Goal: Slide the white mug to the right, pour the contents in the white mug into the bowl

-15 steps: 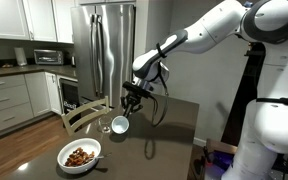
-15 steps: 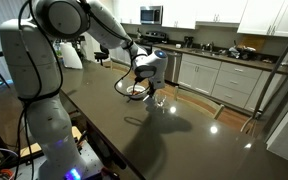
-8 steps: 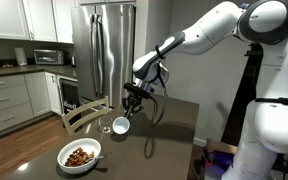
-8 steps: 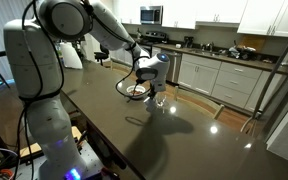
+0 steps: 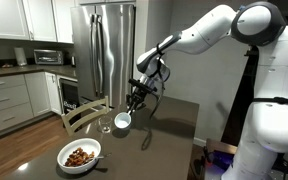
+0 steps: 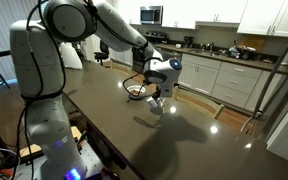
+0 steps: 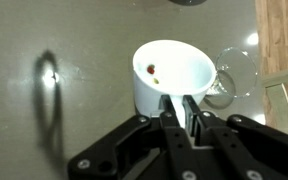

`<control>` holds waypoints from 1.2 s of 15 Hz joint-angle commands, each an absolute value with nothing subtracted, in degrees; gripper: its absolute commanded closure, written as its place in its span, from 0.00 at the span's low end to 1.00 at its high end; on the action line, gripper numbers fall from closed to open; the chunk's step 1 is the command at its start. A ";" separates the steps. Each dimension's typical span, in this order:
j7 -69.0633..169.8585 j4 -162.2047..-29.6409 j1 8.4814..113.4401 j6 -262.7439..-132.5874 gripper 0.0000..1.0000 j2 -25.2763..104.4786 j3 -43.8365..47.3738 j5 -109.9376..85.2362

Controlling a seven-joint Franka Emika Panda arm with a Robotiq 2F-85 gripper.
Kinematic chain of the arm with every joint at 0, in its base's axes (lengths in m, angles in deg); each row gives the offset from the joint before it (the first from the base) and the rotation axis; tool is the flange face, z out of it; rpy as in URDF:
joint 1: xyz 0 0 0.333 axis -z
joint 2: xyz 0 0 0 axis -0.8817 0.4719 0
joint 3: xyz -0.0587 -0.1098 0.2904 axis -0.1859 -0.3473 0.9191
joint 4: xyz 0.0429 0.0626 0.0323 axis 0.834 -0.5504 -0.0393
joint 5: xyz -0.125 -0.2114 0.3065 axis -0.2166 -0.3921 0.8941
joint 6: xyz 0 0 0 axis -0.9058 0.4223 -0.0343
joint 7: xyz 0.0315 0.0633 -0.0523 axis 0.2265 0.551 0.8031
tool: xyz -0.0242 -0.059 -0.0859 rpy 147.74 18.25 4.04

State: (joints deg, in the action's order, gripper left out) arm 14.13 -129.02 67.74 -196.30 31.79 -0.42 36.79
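Clamping the handle of the white mug (image 7: 169,70) between narrow-set fingers, the tool (image 7: 180,103) holds it above the grey tabletop (image 7: 84,60) in the wrist view. The mug's base does not touch the surface. A small red bit lies inside the mug, and a clear glass (image 7: 236,72) stands just beside it. In an exterior view the bowl (image 5: 81,166), with brown pieces inside, sits at the near left. The mug is farther back to its right, and a steel fridge (image 5: 109,45) stands beyond.

The jaws clasp the white mug (image 5: 122,122), apart from the bowl (image 5: 79,156).
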 commanded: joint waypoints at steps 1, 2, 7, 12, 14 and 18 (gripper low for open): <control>16.72 -125.92 69.55 -192.00 0.93 33.92 -1.29 40.92; 16.80 -125.62 69.72 -191.56 0.93 34.33 -1.51 41.28; 17.83 -123.94 70.49 -189.62 0.93 37.21 -1.93 44.25; 20.58 -122.39 71.75 -186.41 0.93 40.14 -2.39 48.70; 18.53 -123.92 70.18 -188.80 0.93 39.56 -2.97 46.58; 18.65 -123.86 70.16 -188.78 0.85 40.09 -3.18 46.56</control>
State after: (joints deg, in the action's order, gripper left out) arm 18.72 -123.98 70.46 -189.00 40.06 -2.78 46.60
